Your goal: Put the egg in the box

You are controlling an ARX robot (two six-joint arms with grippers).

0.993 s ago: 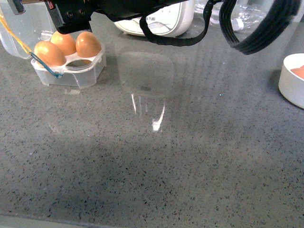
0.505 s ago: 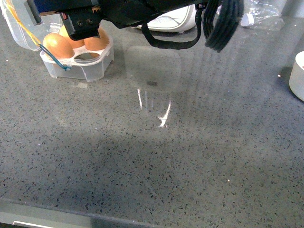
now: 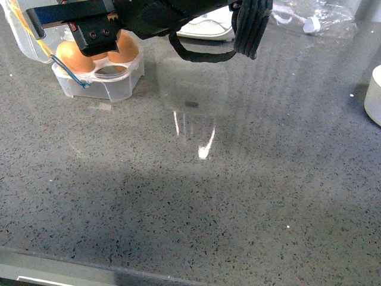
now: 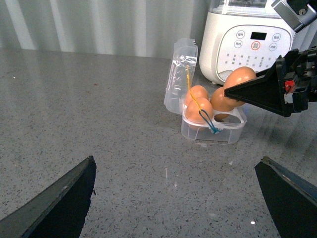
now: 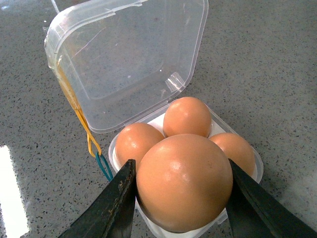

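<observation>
Orange-brown, the egg (image 5: 184,181) is pinched between the fingers of the right hand (image 5: 181,166), just above the box (image 5: 133,59) at the front view's upper left. Three cups already hold other eggs (image 5: 187,116). It is yet to be lowered and released into the fourth. The left hand (image 4: 178,198) hangs spread and empty, well apart.

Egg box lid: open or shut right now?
Open. The box has its clear lid swung back upright behind the base, three eggs exposed, a fourth egg held just above them.
</observation>
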